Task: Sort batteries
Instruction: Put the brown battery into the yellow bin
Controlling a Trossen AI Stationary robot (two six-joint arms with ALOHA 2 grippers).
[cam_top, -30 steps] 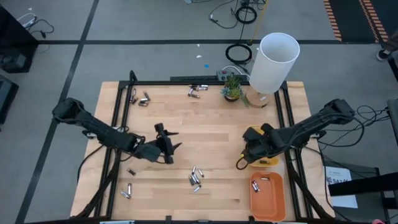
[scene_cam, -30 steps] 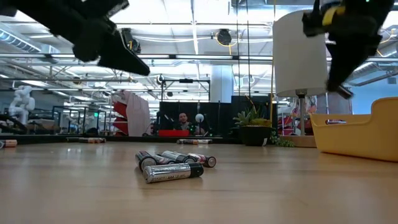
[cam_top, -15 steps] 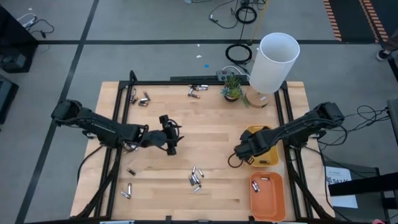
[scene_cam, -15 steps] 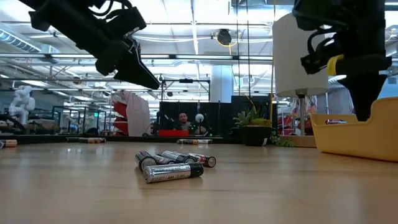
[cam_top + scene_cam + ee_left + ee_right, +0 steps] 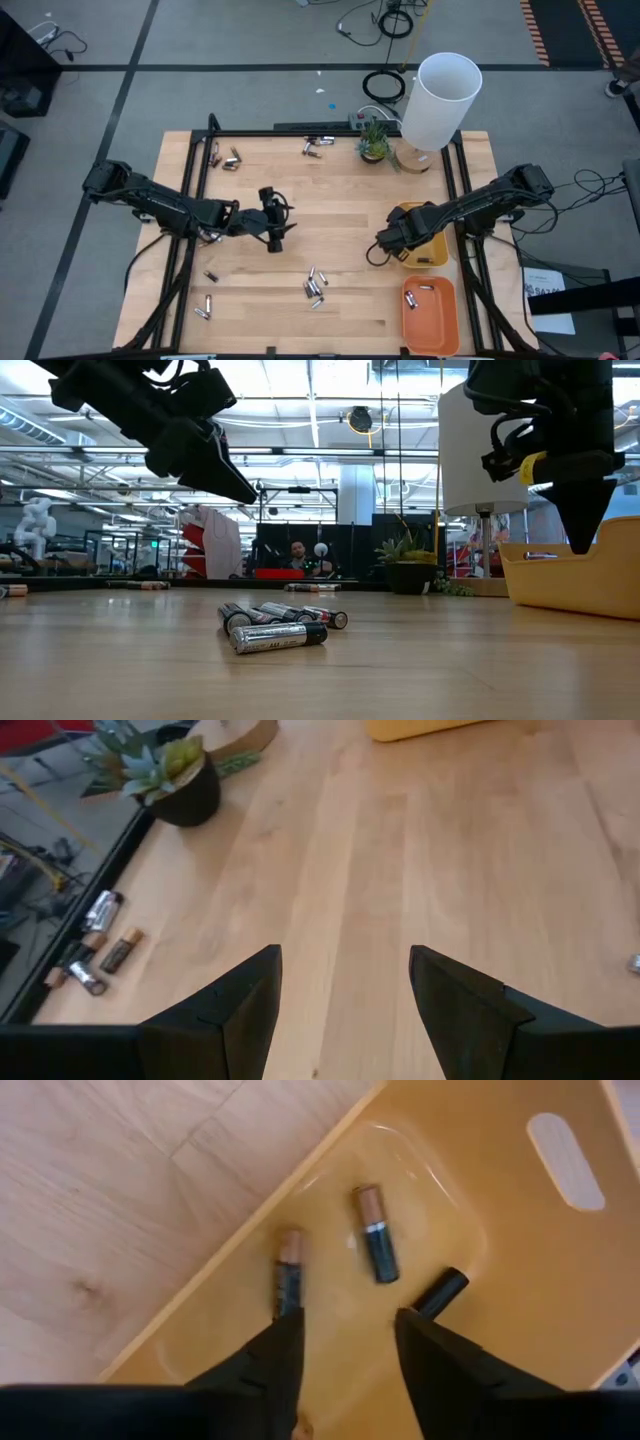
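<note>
Loose batteries (image 5: 315, 287) lie in a small heap at the table's near middle, also seen in the low view as batteries (image 5: 280, 628). More lie near the left edge, along the far edge, and as far-edge batteries (image 5: 95, 935). My left gripper (image 5: 278, 218) (image 5: 345, 970) hangs open above bare wood left of centre, holding nothing. My right gripper (image 5: 383, 247) (image 5: 350, 1350) is open and points down over the yellow tray (image 5: 425, 250), where at least four batteries (image 5: 375, 1235) lie on the floor.
An orange tray (image 5: 430, 310) with a few cells sits at the near right corner, just nearer than the yellow one. A small potted plant (image 5: 373, 143) and a white lamp (image 5: 440, 100) stand at the far edge. A black frame rail (image 5: 470, 270) runs along each side.
My left gripper swung toward the far edge and a little right, turning about its wrist, and stayed open. My right gripper shifted slightly left and came down lower over the yellow tray's left part.
</note>
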